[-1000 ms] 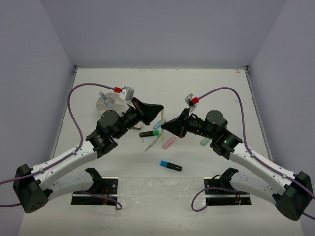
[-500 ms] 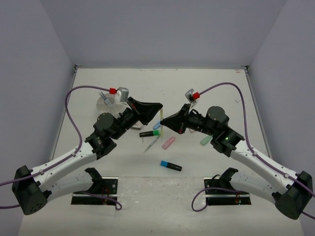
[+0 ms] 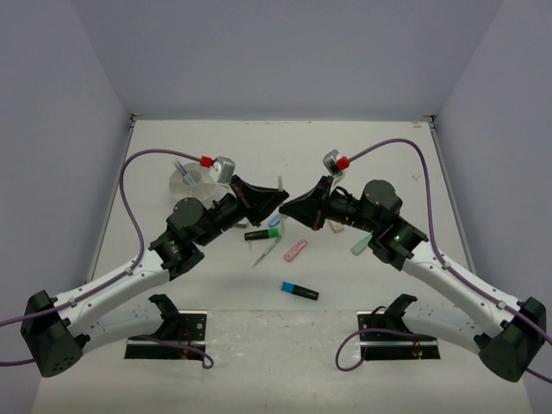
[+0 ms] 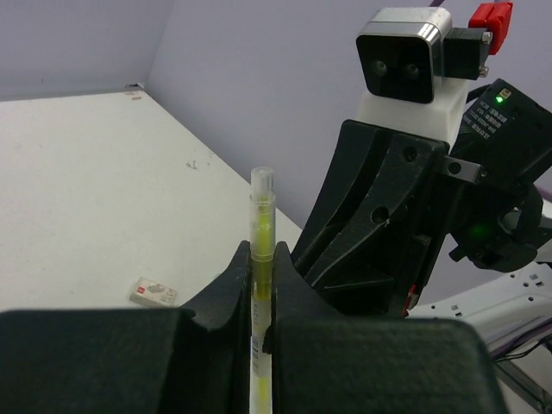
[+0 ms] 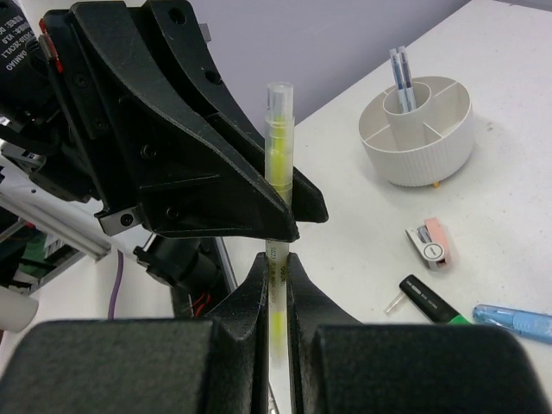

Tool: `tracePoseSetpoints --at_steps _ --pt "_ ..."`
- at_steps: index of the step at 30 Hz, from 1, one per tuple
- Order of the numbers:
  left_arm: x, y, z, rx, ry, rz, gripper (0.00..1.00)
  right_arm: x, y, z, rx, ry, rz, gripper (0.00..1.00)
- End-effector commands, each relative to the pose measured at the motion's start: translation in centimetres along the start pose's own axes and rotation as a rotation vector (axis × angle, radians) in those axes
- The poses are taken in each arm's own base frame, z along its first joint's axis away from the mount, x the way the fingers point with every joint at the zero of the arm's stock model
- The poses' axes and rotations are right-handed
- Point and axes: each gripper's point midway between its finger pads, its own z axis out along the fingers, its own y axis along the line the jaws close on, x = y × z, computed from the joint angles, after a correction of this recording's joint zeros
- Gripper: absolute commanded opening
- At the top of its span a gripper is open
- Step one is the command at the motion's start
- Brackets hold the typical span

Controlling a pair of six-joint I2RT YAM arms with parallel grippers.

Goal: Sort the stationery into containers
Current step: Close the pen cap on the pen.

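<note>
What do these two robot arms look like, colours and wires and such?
The left arm and right arm are white tubes with black joints. The left claw and right claw are black wedges. A purple cable loops to each wrist, by a silver camera with a red plug.
</note>
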Motion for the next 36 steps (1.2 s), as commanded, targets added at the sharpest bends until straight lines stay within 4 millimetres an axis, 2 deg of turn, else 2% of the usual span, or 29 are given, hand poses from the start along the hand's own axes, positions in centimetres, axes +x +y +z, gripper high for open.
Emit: tracePoseSetpoints --at_steps 1,3,6,8,10,11,12,14,17,21,27,34,36 --pt "-0.1 -2.1 0.4 0.122 0.019 0.057 0.00 -2.2 2.5 -0.2 -0.100 -0.050 -0.070 0.01" --pt "-0.2 -2.5 0.1 0.149 0.002 0.062 0.00 -1.8 2.8 0.2 -0.130 -0.033 -0.061 0.22" --pt "-0.8 -2.8 -0.1 0.157 -0.020 0.063 0.00 -1.2 2.9 0.9 -0.165 -0.008 -0.031 0.32" --pt "-1.0 -2.7 0.0 0.153 -0.026 0.060 0.00 -1.3 3.1 1.2 -0.181 -0.005 -0.021 0.27" --pt "-1.1 -2.8 0.1 0.147 -0.025 0.060 0.00 -1.4 3.2 1.3 -0.187 -0.007 -0.022 0.14" --pt "-1.1 -2.7 0.1 0.145 -0.023 0.060 0.00 -1.4 3.2 1.2 -0.186 -0.008 -0.024 0.12" --pt "-1.0 -2.5 0.1 0.134 -0.015 0.066 0.03 -1.5 3.2 1.2 -0.182 -0.008 -0.026 0.01" --pt "-1.5 -2.2 0.2 0.106 -0.025 0.078 0.54 -1.5 3.1 1.0 -0.172 -0.011 -0.035 0.00" --pt "-2.2 -2.0 0.2 0.079 -0.034 0.112 0.60 -1.1 2.9 0.8 -0.164 0.001 -0.049 0.00" --pt "-3.7 -2.4 -0.1 0.069 -0.061 0.141 0.58 -0.1 3.2 0.6 -0.200 0.039 -0.055 0.00" --pt "-4.0 -2.8 0.2 0.080 -0.058 0.149 0.39 0.2 3.7 0.4 -0.225 0.056 -0.056 0.00" --pt "-4.2 -3.4 0.4 0.108 -0.055 0.154 0.31 0.9 3.3 0.8 -0.222 0.082 -0.038 0.00" --pt "-4.2 -3.5 0.4 0.112 -0.051 0.154 0.25 0.8 3.3 0.8 -0.221 0.080 -0.039 0.00"
